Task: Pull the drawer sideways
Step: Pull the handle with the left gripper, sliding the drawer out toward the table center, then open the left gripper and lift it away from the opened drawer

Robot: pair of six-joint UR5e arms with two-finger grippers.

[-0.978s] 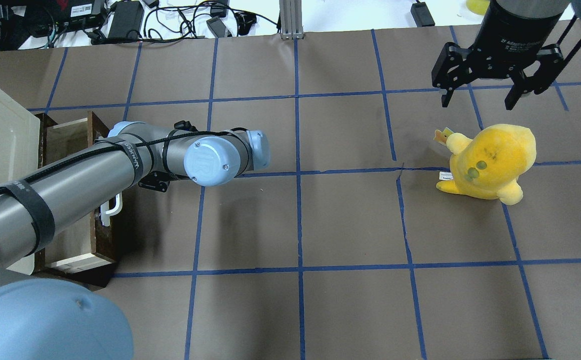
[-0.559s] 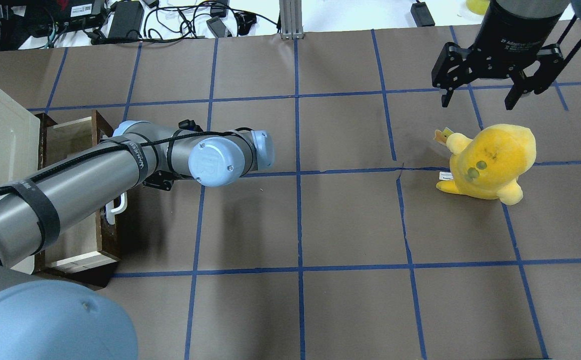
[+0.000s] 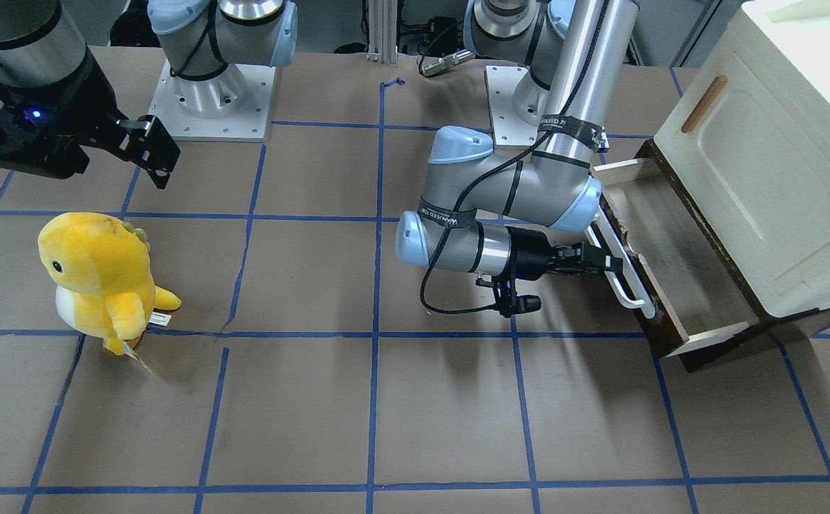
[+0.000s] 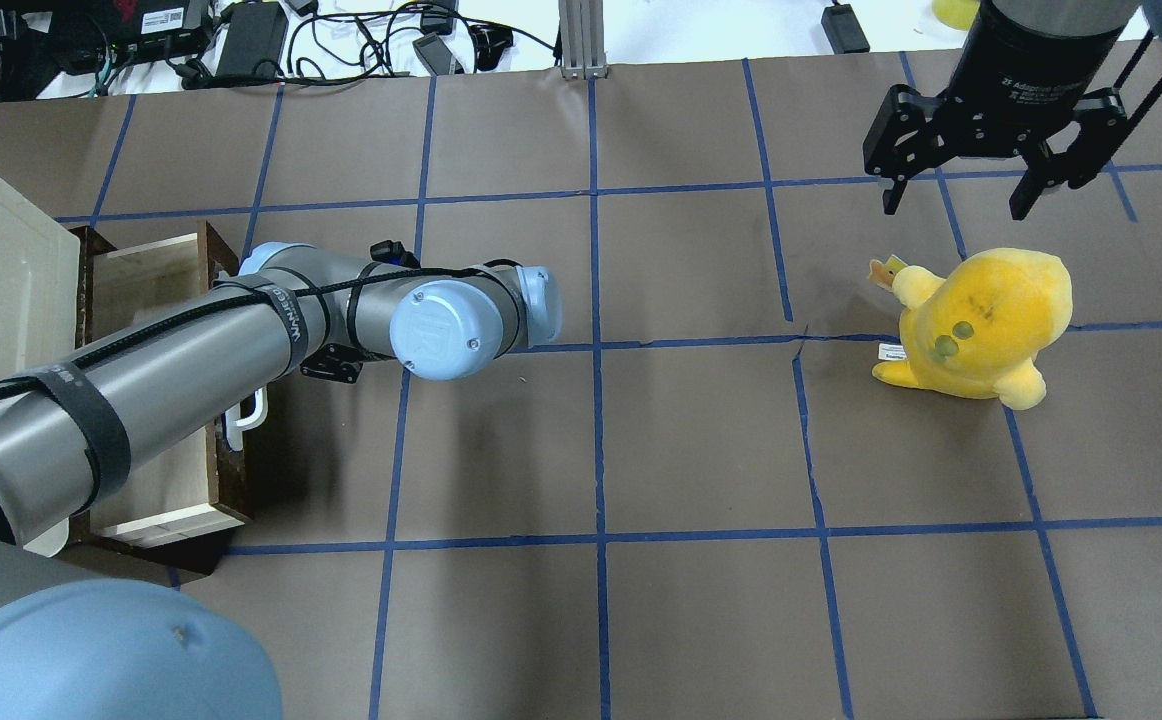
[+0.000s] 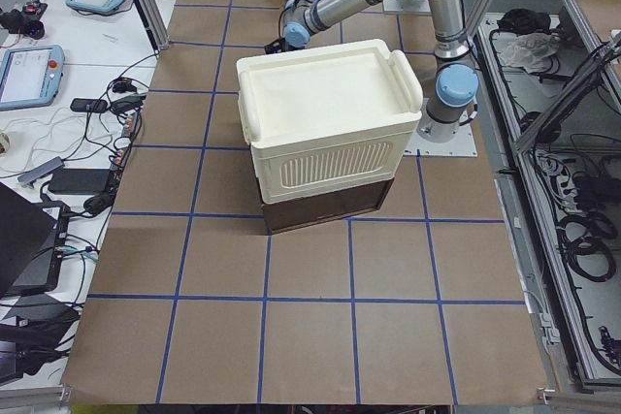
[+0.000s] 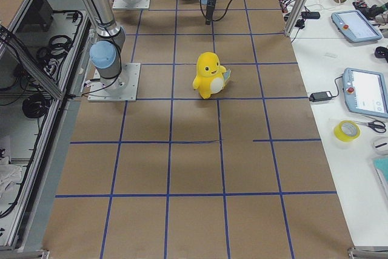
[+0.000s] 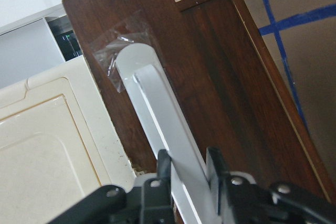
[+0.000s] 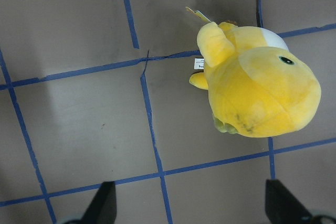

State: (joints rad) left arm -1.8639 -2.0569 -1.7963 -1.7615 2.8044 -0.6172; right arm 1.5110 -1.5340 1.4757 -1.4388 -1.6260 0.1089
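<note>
— Drawer point(image 3: 672, 264) location: where is it found?
— It is seen drawn partway out from under the cream cabinet point(image 3: 765, 164), at the robot's left end of the table point(image 3: 386, 400), with its pale inside exposed.
— How is it held?
— Its white bar handle point(image 3: 628, 285) is between the left fingers point(image 7: 164, 169), which are opening around the bar.
— And the other arm?
— The right fingers point(image 4: 889, 190) are spread wide and nothing is gripped. They are held above the table near a yellow plush toy point(image 4: 981, 315), apart from it.
</note>
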